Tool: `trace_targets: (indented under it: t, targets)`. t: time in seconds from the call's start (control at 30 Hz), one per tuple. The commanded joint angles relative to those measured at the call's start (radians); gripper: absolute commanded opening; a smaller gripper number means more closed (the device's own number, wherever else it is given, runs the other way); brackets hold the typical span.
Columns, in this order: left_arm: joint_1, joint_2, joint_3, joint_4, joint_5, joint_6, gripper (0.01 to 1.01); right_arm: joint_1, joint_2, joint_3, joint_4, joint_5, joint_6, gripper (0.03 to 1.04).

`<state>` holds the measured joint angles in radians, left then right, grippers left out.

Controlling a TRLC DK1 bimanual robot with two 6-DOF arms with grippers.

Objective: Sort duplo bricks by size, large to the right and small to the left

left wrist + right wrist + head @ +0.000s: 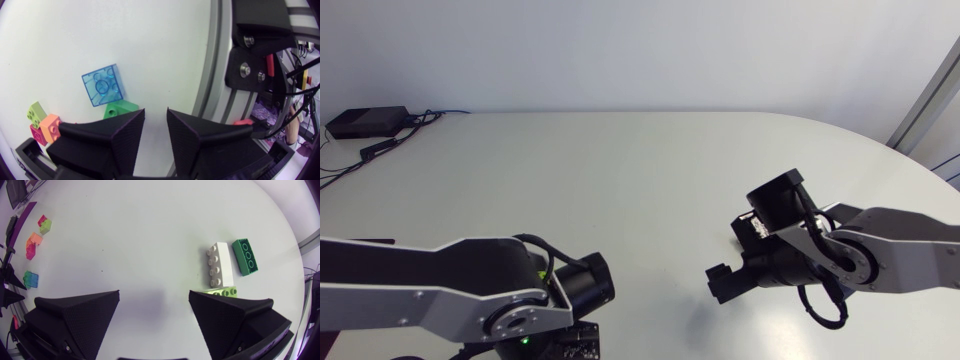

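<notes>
Right wrist view: the right claw (154, 296) is spread wide over the white surface (150, 230), grasping nothing. Beside one finger, a long white brick (219, 265) and a long green brick (245, 256) lie side by side. A long lime brick (222, 291) is partly hidden by that finger. Left wrist view: the left claw (155, 117) is released, its fingers narrowly apart and empty. Ahead of it a clear blue brick (102, 85) touches a small green brick (120, 107). A small lime brick (36, 114), an orange brick (50, 127) and a pink brick (36, 134) cluster nearby.
</notes>
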<state>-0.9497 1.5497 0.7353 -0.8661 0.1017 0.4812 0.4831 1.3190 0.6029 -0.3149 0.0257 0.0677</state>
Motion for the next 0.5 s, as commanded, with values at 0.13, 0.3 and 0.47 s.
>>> trace_targets:
  t: [0.13,0.3,0.47]
  targets:
    - [0.123,0.113,-0.008,0.068,-0.019,0.056,0.330,-0.020,-0.012,-0.028,-0.012,0.000,0.017,1.00]
    - [0.204,0.107,0.024,0.064,-0.074,0.099,0.330,-0.028,-0.017,-0.029,-0.013,0.002,0.012,1.00]
    - [0.279,0.078,0.118,0.012,-0.100,0.122,0.328,-0.028,-0.018,-0.028,-0.013,0.000,0.015,1.00]
